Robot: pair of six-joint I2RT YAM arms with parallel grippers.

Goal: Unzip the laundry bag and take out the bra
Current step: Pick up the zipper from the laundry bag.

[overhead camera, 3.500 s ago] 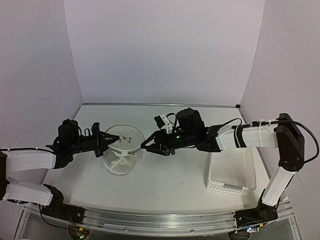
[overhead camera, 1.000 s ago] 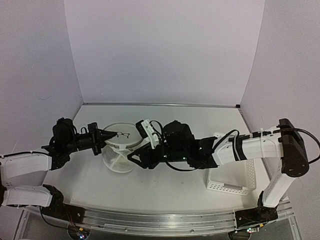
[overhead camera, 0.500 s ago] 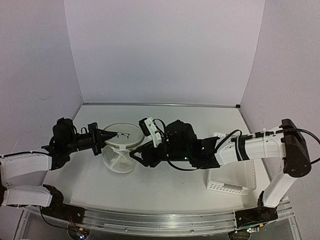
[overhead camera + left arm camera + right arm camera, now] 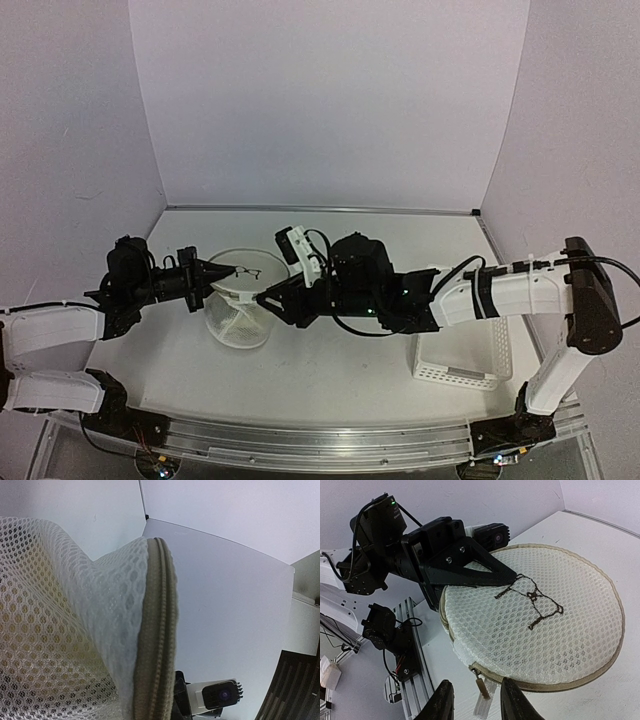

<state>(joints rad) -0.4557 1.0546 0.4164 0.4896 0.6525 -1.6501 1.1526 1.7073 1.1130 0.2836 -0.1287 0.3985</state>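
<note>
Two arms meet at the laundry bag (image 4: 240, 305), which stands left of centre in the overhead view on the white table (image 4: 330, 375), round face upward. From the left of that frame the left gripper (image 4: 212, 275) reaches in, clenched on the bag's rim. In the right wrist view its black fingers lie over the upper left of the mesh face, tips just beside the small dark bra outline (image 4: 532, 599). From the right comes the right gripper (image 4: 476, 690), jaws parted. The zipper pull (image 4: 481, 686) hangs off the rim at the bottom of that frame, between the two fingers (image 4: 443, 700), and appears to touch neither (a sliver of table shows on each side of it). Close up in the left wrist view, honeycomb mesh fills the left half, and the tan zipper band (image 4: 155, 645) runs down the middle with its teeth closed along the stretch shown. Lower right in the overhead view, a white perforated basket (image 4: 462, 352) sits partly under the right arm, well apart from the bag. Whether anything lies inside the bag cannot be told through the mesh.
</note>
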